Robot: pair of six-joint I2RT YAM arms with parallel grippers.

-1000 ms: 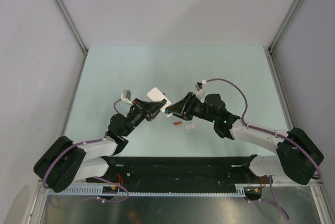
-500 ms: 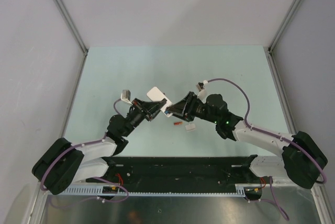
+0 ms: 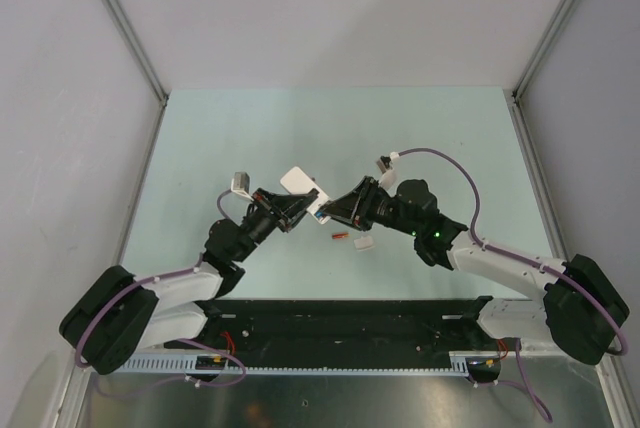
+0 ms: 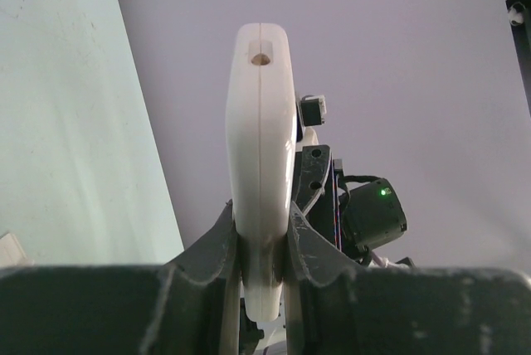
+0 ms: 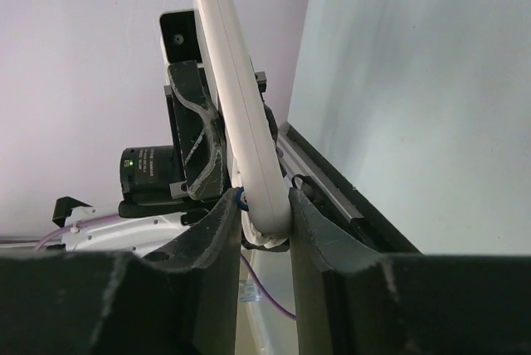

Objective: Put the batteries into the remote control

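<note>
The left gripper's (image 3: 297, 205) jaws are pressed onto the two flat faces of the remote control (image 3: 297, 180), pinching it near one end. From the left wrist the white remote (image 4: 260, 148) stands edge-on between that gripper's fingers. The right gripper (image 3: 331, 210) meets it from the other side, and its jaws are closed on the same end of the remote (image 5: 235, 106), touching both faces. The remote's free end points toward the back of the table (image 3: 250, 128).

Just in front of the right gripper an orange-red battery (image 3: 339, 237) lies on the table, with a small white cover (image 3: 364, 242) close beside it on the right.

The table is a plain pale green surface. Bare grey-lilac walls (image 3: 330, 18) enclose it, with metal posts (image 3: 120, 18) at the corners, and a black rail (image 3: 340, 318) runs along the near edge between the arm bases.
</note>
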